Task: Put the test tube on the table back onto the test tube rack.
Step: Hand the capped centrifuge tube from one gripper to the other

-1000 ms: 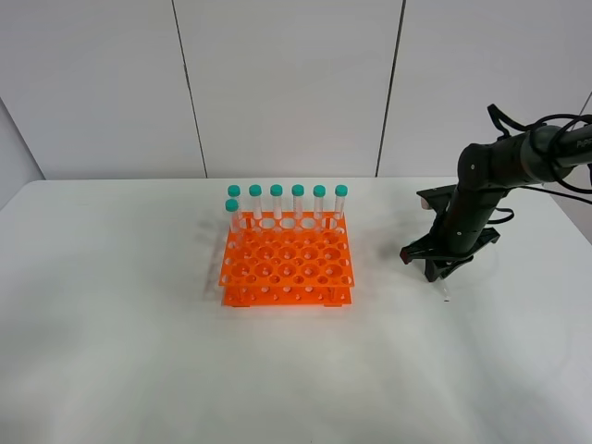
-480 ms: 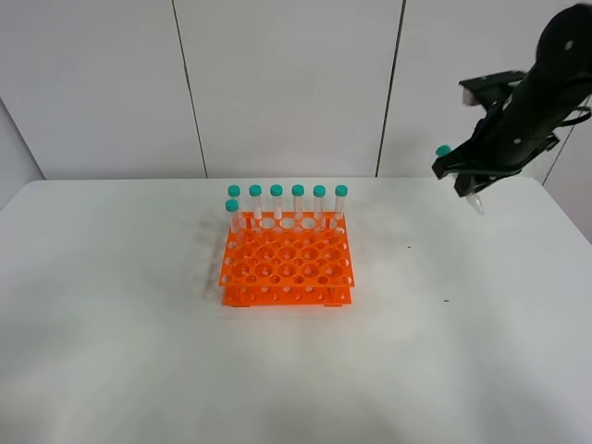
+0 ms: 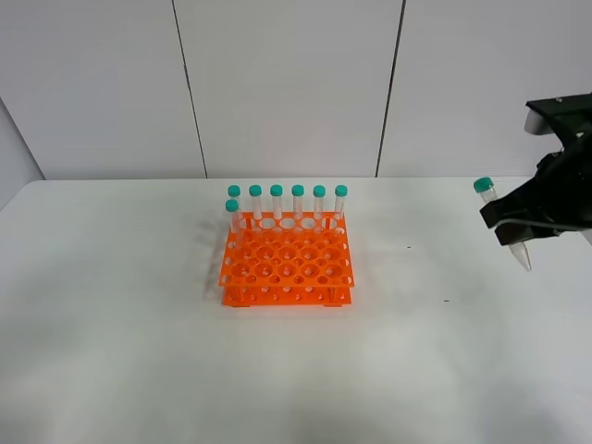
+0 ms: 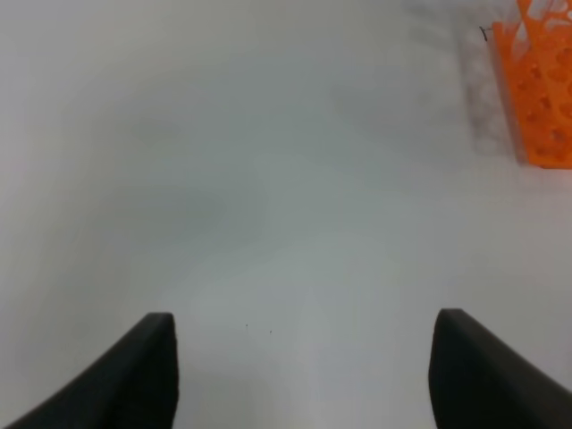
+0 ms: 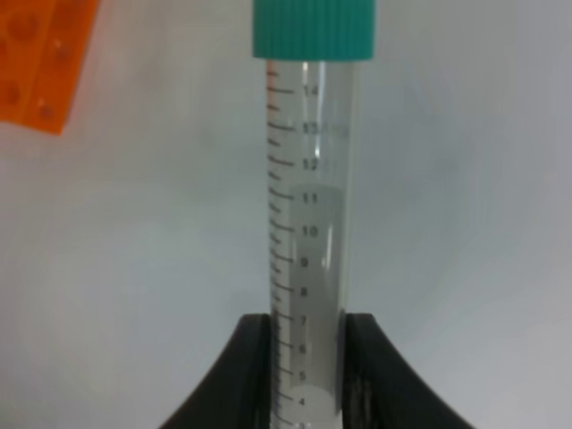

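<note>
My right gripper (image 3: 507, 222) is shut on the test tube (image 3: 500, 222), a clear tube with a teal cap, held tilted in the air at the far right, well above the white table (image 3: 139, 351). In the right wrist view the tube (image 5: 308, 223) stands between the two black fingers (image 5: 250, 375). The orange test tube rack (image 3: 287, 264) stands mid-table, far left of this gripper, with several capped tubes (image 3: 298, 203) in its back row. My left gripper (image 4: 304, 366) is open and empty over bare table; a corner of the rack (image 4: 541, 89) shows in its view.
A grey panelled wall (image 3: 287, 83) runs behind the table. A few small dark specks (image 3: 446, 300) lie on the table right of the rack.
My right gripper lifted the test tube off the table at the right, rose high, and has now come lower and farther right. The left arm has not moved.
</note>
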